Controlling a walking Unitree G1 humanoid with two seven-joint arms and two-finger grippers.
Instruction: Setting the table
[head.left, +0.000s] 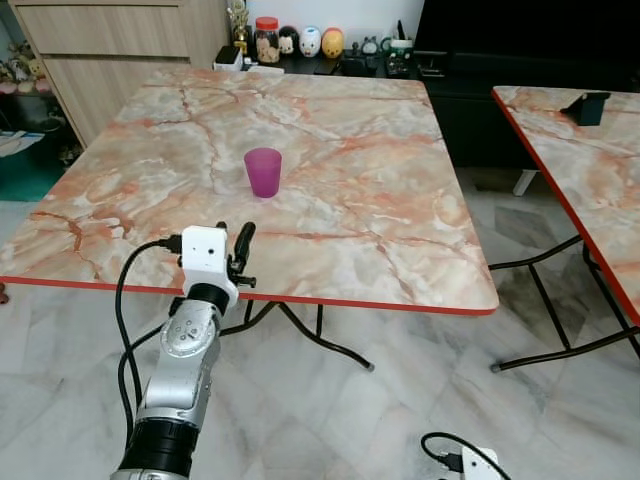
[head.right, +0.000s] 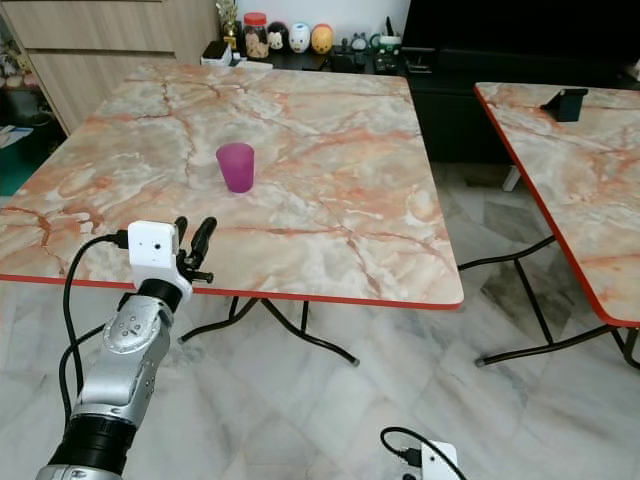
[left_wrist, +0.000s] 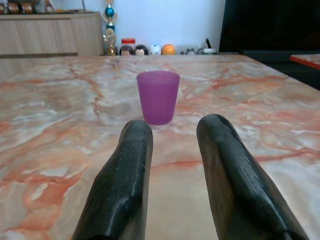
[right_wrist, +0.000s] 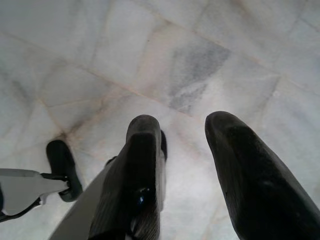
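Left gripper (head.left: 240, 250) at table's (head.left: 400, 240) near edge, fingers parted narrowly, empty. Purple cup (head.left: 263, 172) upright mid-table, dead ahead at 12 o'clock, well apart. Left arm nearer; right gripper (right_wrist: 185, 150) hangs parted over floor.

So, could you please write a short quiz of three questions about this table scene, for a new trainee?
1. True or false: the purple cup lies on its side on the marble table.
2. Multiple choice: where is the left gripper? A) closed around the cup; B) open at the near table edge, pointing toward the cup, apart from it; C) hanging toward the floor.
3. Fill in: the right gripper hangs low, with its open fingers pointing at the ____.

Key
1. False: the cup stands upright.
2. B: the left wrist view shows the cup beyond the two fingertips, with bare table between.
3. Floor: the right wrist view shows pale tiles.
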